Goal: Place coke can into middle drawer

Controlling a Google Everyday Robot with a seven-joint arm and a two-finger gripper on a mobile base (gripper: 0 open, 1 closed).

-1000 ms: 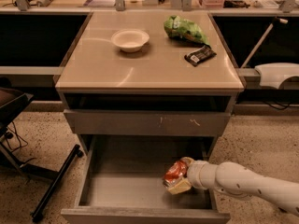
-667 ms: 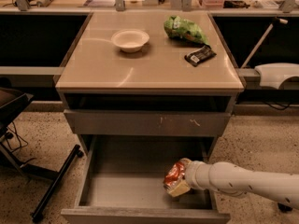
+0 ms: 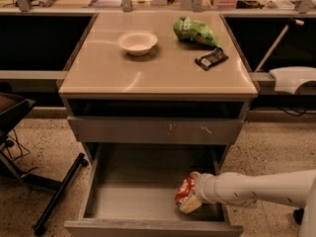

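Observation:
The coke can, orange-red with white markings, is inside the open middle drawer near its right front corner, tilted on its side just above or on the floor. My gripper reaches in from the right on a white arm and is shut on the coke can. The drawer is pulled far out, with a plain grey floor and low side walls.
The cabinet top holds a white bowl, a green chip bag and a dark snack bar wrapper. A grey drawer front with pale scratches sits above the open drawer. A black stand leg lies on the floor at the left.
The gripper and can have barely moved; they sit in the same right front part of the drawer.

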